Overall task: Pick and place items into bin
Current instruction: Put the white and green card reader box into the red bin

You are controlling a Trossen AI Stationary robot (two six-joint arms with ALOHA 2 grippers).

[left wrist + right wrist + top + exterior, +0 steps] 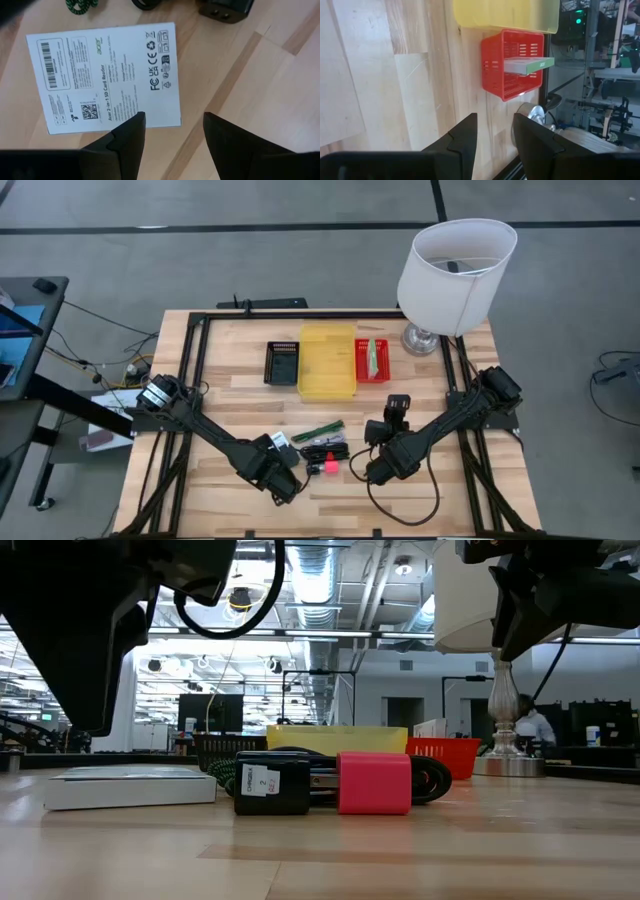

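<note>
A flat white labelled packet [102, 75] lies on the wood at the near middle of the table [281, 440]. My left gripper [172, 117] hangs open above it, pointing down. One fingertip is over the packet's edge and the other over bare wood. Beside the packet lie a bundle of green braided cord, black clips and cord [325, 450] and a pink-red block [373, 783]. A green-striped packet [530, 65] rests in the red basket [512, 82]. My right gripper [495, 120] is open in the air, slanting down toward that basket. The yellow tray [327, 361] stands at the back.
A black bin [283, 363] stands left of the yellow tray and the red basket [371, 360] right of it. A white-shaded lamp [455, 275] stands at the far right corner. Bare wood lies along the near edge [330, 515]. A person [525, 725] is in the room behind.
</note>
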